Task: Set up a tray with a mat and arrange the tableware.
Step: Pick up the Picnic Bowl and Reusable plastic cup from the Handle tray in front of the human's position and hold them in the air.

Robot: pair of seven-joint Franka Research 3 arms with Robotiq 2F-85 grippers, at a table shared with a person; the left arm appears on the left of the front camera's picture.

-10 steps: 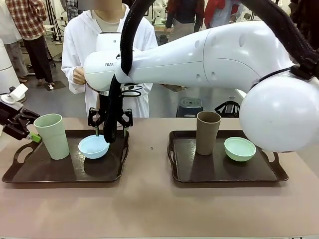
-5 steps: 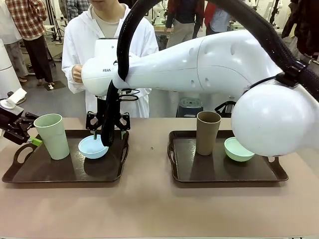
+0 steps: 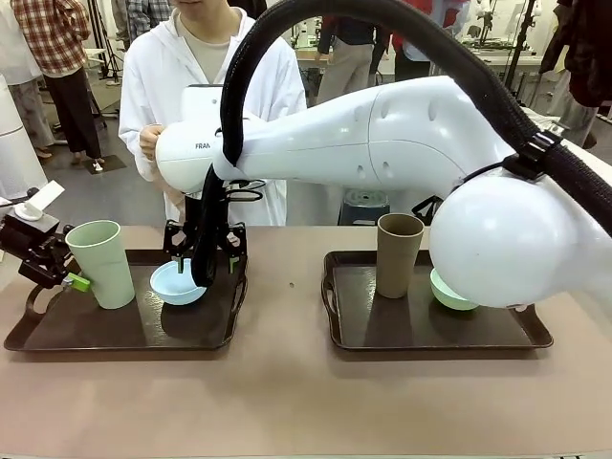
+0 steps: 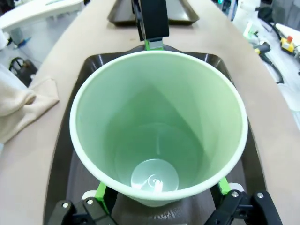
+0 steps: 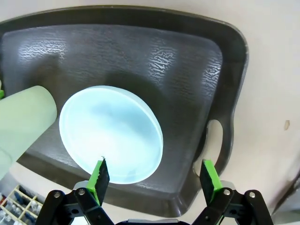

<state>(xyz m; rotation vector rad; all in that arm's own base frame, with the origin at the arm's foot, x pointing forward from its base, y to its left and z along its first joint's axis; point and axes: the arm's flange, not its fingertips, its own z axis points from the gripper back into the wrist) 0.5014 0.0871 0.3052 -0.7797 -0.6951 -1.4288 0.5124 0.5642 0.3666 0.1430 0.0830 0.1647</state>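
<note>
The right arm's elbow (image 3: 516,239) hides most of the mint bowl (image 3: 442,295) on the right tray (image 3: 430,337), beside the brown cup (image 3: 399,253). A black cable (image 3: 206,239) covers part of the right gripper (image 5: 153,176), which hangs spread wide over the blue bowl (image 5: 111,133) on the left tray (image 5: 187,70), holding nothing. The left gripper (image 4: 162,187) stands wide around the green cup (image 4: 159,117) on that tray. Its pads (image 4: 100,191) show only as slivers under the cup, so contact cannot be told. A second ago the mint bowl showed whole and the left gripper sat higher.
</note>
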